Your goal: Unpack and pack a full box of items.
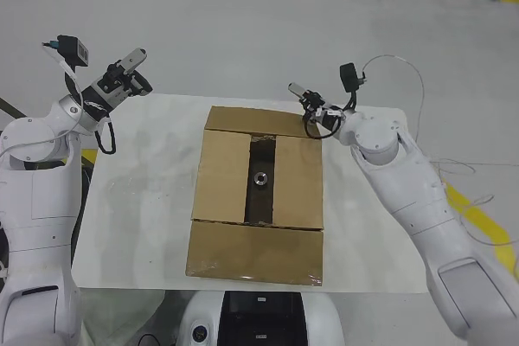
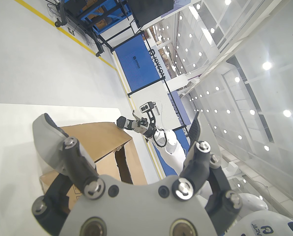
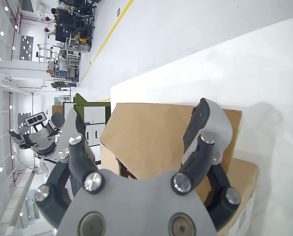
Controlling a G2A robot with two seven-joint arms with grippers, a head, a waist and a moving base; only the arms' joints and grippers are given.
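Centrally on the smooth white table (image 1: 147,216) sits the rectangular brown cardboard box (image 1: 254,251). Its two matte side flaps lie nearly flat, leaving a narrow dark slot where a small round metallic item (image 1: 259,179) shows. The left gripper (image 2: 120,121) hangs over the table's far left corner, curved fingers spread wide and empty. The right gripper (image 3: 139,106) is above the box's far right corner, ribbed black pads (image 3: 198,119) wide apart and empty.

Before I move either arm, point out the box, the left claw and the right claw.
box (image 1: 221,173): top view, on its left top flap.
left claw (image 1: 141,70): top view, midway between its fingertips.
right claw (image 1: 300,97): top view, midway between its fingertips.
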